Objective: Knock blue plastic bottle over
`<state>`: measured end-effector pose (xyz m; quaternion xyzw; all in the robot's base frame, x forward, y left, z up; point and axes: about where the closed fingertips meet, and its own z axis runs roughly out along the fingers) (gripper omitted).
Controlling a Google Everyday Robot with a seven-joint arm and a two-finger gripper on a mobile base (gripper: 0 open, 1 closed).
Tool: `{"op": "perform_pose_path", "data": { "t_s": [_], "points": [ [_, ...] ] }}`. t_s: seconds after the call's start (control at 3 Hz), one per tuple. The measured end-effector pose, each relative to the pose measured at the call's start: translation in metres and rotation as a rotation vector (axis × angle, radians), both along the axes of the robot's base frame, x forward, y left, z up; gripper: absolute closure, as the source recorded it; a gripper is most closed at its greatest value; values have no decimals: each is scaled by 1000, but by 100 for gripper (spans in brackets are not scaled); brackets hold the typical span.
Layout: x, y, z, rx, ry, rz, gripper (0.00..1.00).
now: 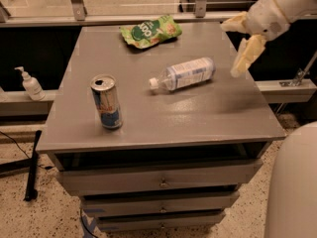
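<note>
The blue plastic bottle lies on its side in the middle of the grey table top, white cap pointing left towards the can. My gripper hangs above the table's right edge, to the right of the bottle's base and clear of it. Its two cream fingers are spread apart with nothing between them.
A silver-and-blue drink can stands upright at the front left of the table. A green snack bag lies at the back. A white pump dispenser stands on a ledge to the left. Drawers sit below; my white body fills the lower right.
</note>
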<state>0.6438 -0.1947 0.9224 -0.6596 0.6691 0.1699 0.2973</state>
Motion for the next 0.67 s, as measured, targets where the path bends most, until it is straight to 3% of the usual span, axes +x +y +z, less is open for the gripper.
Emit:
{"op": "perform_pose_path", "data": {
  "t_s": [0.33,0.67],
  "points": [
    [-11,-32,29,170,-17,-110,0],
    [-11,-35,31,191,-22,-124,0]
  ]
}}
